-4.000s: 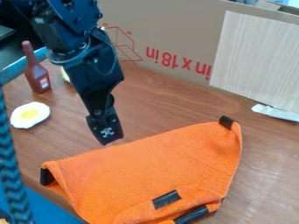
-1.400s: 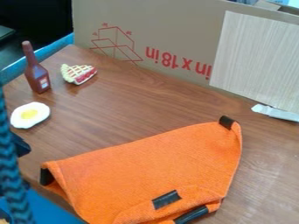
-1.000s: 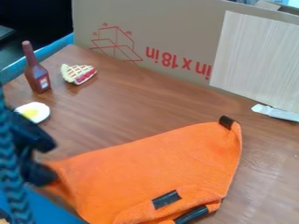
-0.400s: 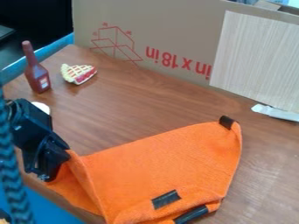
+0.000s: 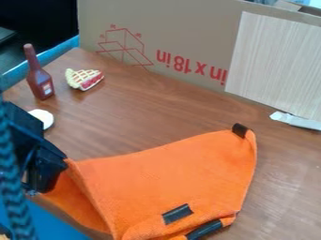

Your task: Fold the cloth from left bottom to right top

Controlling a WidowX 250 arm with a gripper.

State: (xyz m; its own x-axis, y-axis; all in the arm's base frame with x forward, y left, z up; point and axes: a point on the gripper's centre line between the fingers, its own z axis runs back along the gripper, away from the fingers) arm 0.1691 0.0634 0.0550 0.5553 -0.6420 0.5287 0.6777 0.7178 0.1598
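Touching one cloth [image 5: 163,180] (bright orange): one claw [image 5: 42,180]

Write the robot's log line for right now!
gripper: at cloth's left corner, seems to grip it | orange cloth: left edge raised | left-to-right fold: not done | pie slice: on table

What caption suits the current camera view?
Gripper at the left edge of an orange cloth, bottle and pie beyond.

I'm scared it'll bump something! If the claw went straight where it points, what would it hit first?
Probably the left end of the orange cloth; the claw points down there, depth unclear.
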